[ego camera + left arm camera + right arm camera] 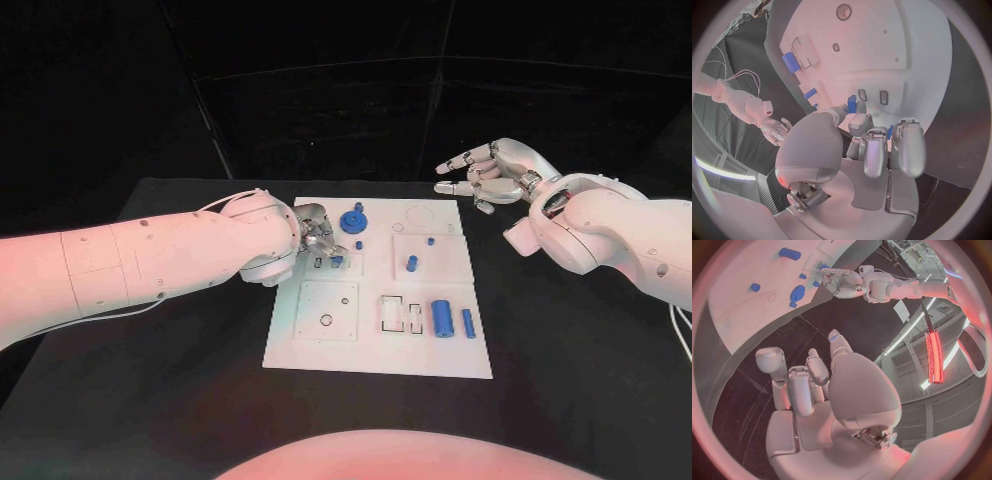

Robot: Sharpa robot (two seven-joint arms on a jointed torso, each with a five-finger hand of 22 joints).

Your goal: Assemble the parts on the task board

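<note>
Your left hand (319,243) pinches a small blue part (336,261) over the task board (378,360) on the counter (173,400). Your right hand (488,175) hovers released beyond the far right corner. Several parts lie loose; assembly appears mostly unfinished.
</note>
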